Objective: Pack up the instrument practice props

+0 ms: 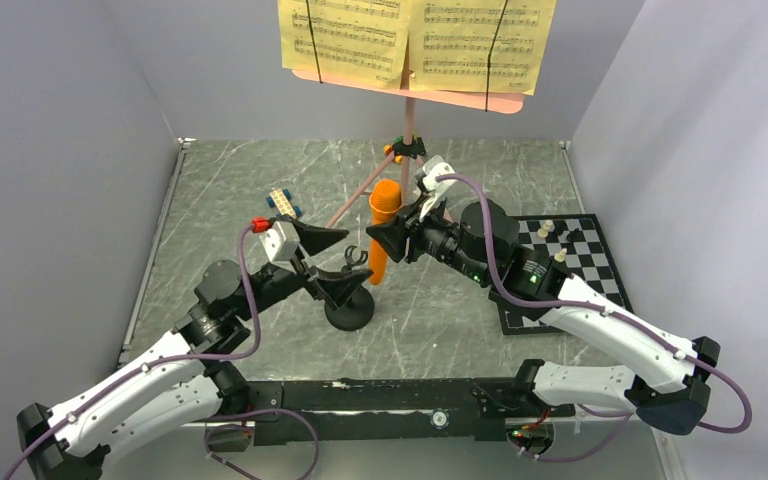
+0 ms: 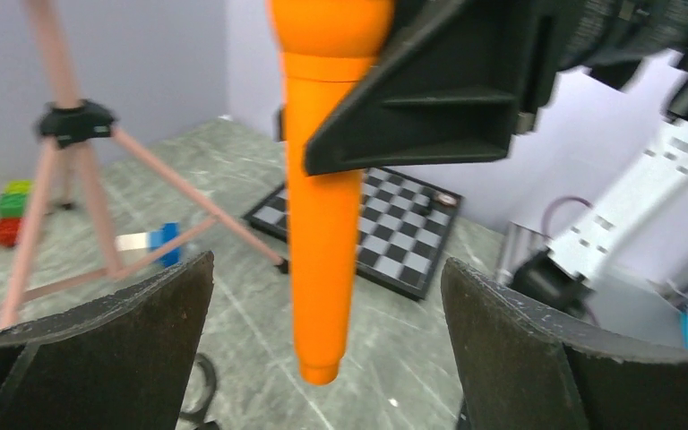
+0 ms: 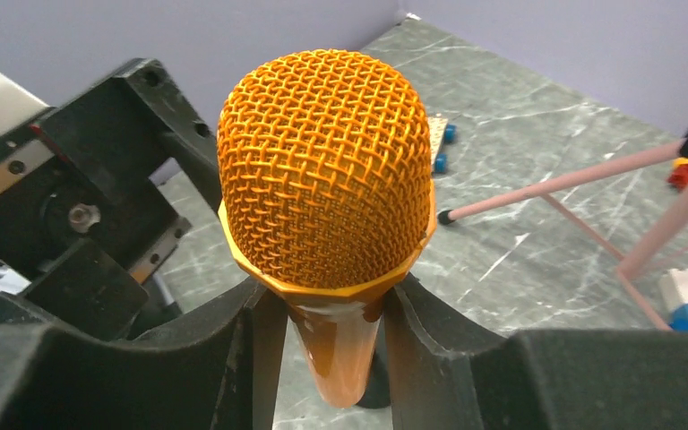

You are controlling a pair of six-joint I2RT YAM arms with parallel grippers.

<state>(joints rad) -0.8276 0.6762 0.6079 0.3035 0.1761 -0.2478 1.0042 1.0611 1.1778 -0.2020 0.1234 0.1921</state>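
**At mid-table, above the black stand: orange mic clamped in the right claw**

Near the table (image 1: 260,170) centre, orange microphone (image 1: 382,230) hanging upright, mesh head up, tapered tail down. Gripped just under the head by the right gripper (image 1: 392,235), reaching in from the right; in the right wrist view, both padded fingers (image 3: 233,358) pressed against the neck of the microphone (image 3: 327,170), jaws part-closed on it.

Left gripper (image 1: 335,262) spread wide, holding nothing, just left of the microphone. From the left wrist camera, the tail of the microphone (image 2: 322,224) seen between the two open fingers (image 2: 116,340), touching neither, with a gap either side.

Directly below, small black round-based mic stand (image 1: 350,315), its base on the table just near of the microphone's tail. Tail apart from the stand's clip.

Farther back, pink music stand (image 1: 407,120) upright on its tripod legs, yellow sheet-music pages (image 1: 415,40) spread across its desk under two dark bands.

To the right, chessboard (image 1: 570,270) with a few pieces, partly under the right arm. To the far left of the microphone, a small cream toy car with blue wheels (image 1: 282,200) on the table.
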